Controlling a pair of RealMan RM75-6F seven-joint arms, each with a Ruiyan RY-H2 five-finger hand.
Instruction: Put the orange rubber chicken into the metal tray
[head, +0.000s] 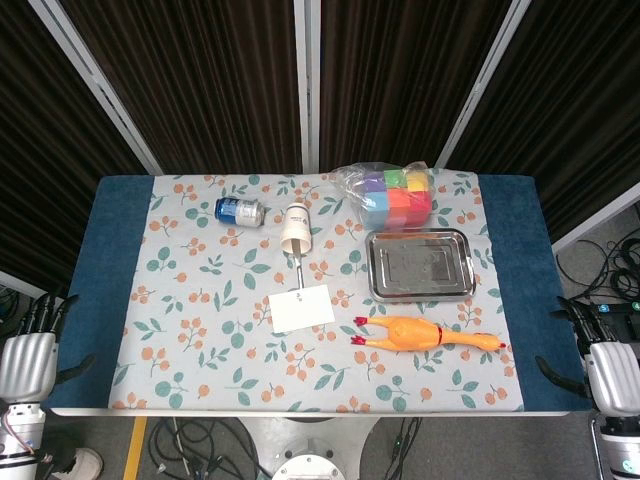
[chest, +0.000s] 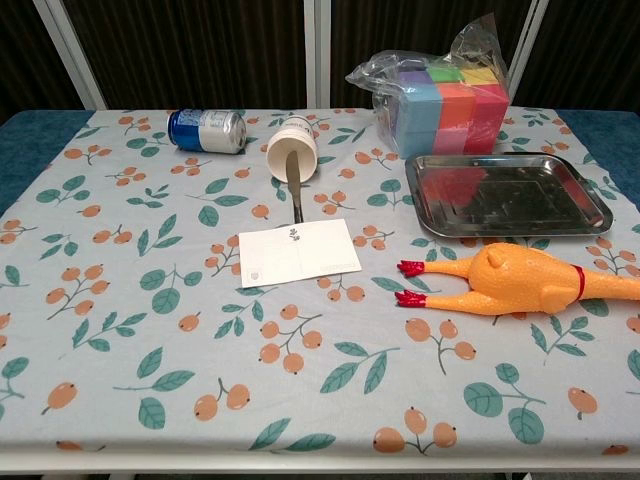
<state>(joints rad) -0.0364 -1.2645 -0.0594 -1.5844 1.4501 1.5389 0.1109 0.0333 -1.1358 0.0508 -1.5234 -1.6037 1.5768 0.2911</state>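
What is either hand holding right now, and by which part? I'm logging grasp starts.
Nothing. Both the left hand and right hand hang empty off the table; the rubber chicken lies untouched.

Can (head: 240, 211), cup (head: 295, 228), card (head: 300, 308), bagged blocks (head: 395, 195)

This looks like a robot test lab rather than a home. Dark pleated curtains (head: 200, 80) framed by pale metal struts (head: 305, 80) wall off the space behind the tabletop (head: 120, 260), which wears a floral-printed cloth (chest: 150, 300) over a blue cover. Loose black cables (head: 200, 445) trail across the grey floor below, beside a strip of yellow floor tape (head: 135, 450).
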